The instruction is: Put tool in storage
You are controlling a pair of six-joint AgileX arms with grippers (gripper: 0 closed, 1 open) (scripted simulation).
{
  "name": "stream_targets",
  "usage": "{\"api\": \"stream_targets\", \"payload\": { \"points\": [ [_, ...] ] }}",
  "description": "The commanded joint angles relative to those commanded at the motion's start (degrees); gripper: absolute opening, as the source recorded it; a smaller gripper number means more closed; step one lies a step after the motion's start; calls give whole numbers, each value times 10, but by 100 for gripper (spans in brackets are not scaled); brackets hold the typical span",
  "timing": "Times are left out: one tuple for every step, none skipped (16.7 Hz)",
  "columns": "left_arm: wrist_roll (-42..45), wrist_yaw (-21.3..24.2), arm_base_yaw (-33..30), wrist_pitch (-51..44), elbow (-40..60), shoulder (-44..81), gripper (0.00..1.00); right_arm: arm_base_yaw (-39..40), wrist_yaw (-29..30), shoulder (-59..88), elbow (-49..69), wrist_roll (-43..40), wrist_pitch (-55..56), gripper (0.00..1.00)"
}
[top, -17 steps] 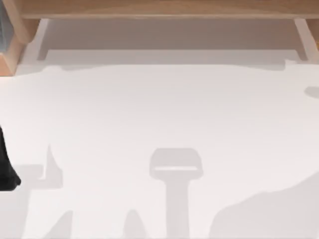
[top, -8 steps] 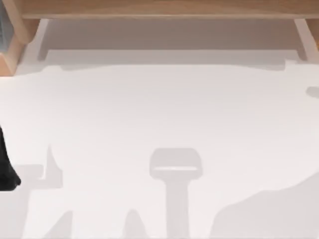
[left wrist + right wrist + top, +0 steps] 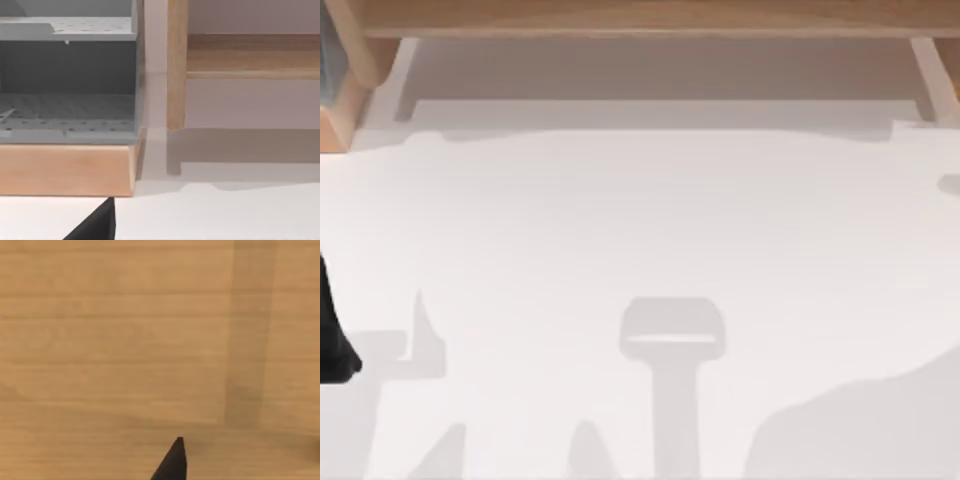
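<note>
- Only the grey shadows at the right are seen to have moved slightly since the earlier top views; the black shape is held in the same place.
- White tabletop (image 3: 640, 220) is seen from above, bare across its middle, crossed by soft grey shadows.
- T-shaped shadow (image 3: 672, 340) is cast near the tabletop's near edge, centre; a broad shadow is spread at the near right corner.
- Black pointed shape (image 3: 335, 330) is cut by the top view's left edge, over the tabletop.
- Wooden frame (image 3: 640, 15) is set along the far edge, with a pale recess under it.
- Grey perforated storage unit (image 3: 67, 75) is shown in the left wrist view, seated on a wooden base (image 3: 65, 170).
- Wooden post (image 3: 176, 65) is stood just beside the unit, a narrow gap between them; a wooden rail (image 3: 252, 55) is run behind it.
- Black wedge (image 3: 95, 227) is seen on the near side of the wooden base.
- Wooden surface (image 3: 125, 340) is faced closely in the right wrist view, crossed by a grey shadow band (image 3: 247, 340); a black tip (image 3: 175, 462) is pointed at it.
- Left tool and right tool: open or closed cannot be told.
- Hammer: its place cannot be told.
</note>
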Motion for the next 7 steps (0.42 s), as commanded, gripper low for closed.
{"api": "stream_targets", "payload": {
  "points": [
    [0,0,0,0,0,0,100,0,0,0,0,0,0,98],
    [0,0,0,0,0,0,100,0,0,0,0,0,0,100],
    [0,0,0,0,0,0,100,0,0,0,0,0,0,100],
    [0,0,0,0,0,0,100,0,0,0,0,0,0,100],
    [0,0,0,0,0,0,100,0,0,0,0,0,0,100],
    [0,0,0,0,0,0,100,0,0,0,0,0,0,100],
    [0,0,0,0,0,0,100,0,0,0,0,0,0,100]
  ]
}}
